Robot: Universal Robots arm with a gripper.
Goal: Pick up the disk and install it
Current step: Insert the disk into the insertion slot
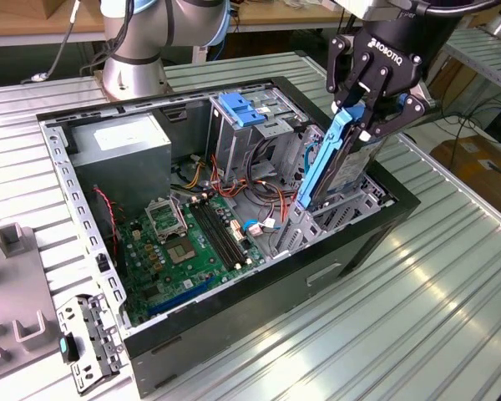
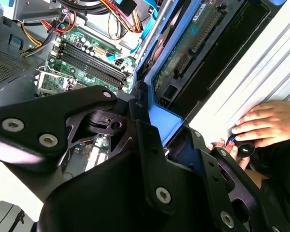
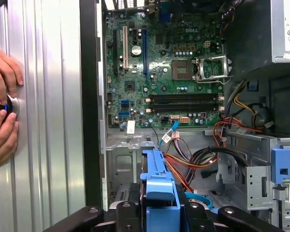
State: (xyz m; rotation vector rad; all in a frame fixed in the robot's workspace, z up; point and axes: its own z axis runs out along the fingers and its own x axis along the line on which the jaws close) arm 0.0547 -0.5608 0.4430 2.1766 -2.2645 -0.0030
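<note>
The disk (image 1: 327, 159), a flat drive edged by a blue plastic carrier frame, stands on edge and leans over the drive bay (image 1: 338, 213) at the front corner of the open computer case (image 1: 317, 271). Its lower end reaches down into the bay. My black gripper (image 1: 369, 115) is shut on the disk's upper end, one finger on each flat side. In the second wrist view the blue frame (image 2: 168, 121) and the drive's green circuit board (image 2: 183, 53) run away from my gripper (image 2: 176, 145). In the first wrist view the blue carrier (image 3: 158, 176) sits between the fingers (image 3: 126, 212).
Inside the case lie a green motherboard (image 1: 184, 242), a grey power supply (image 1: 121, 150), red and orange cables (image 1: 263, 196) and a metal cage with a blue latch (image 1: 242, 109). A person's hands (image 3: 2, 111) rest on the ribbed table beside the case. A loose metal bracket (image 1: 88, 342) lies at the exterior view's left.
</note>
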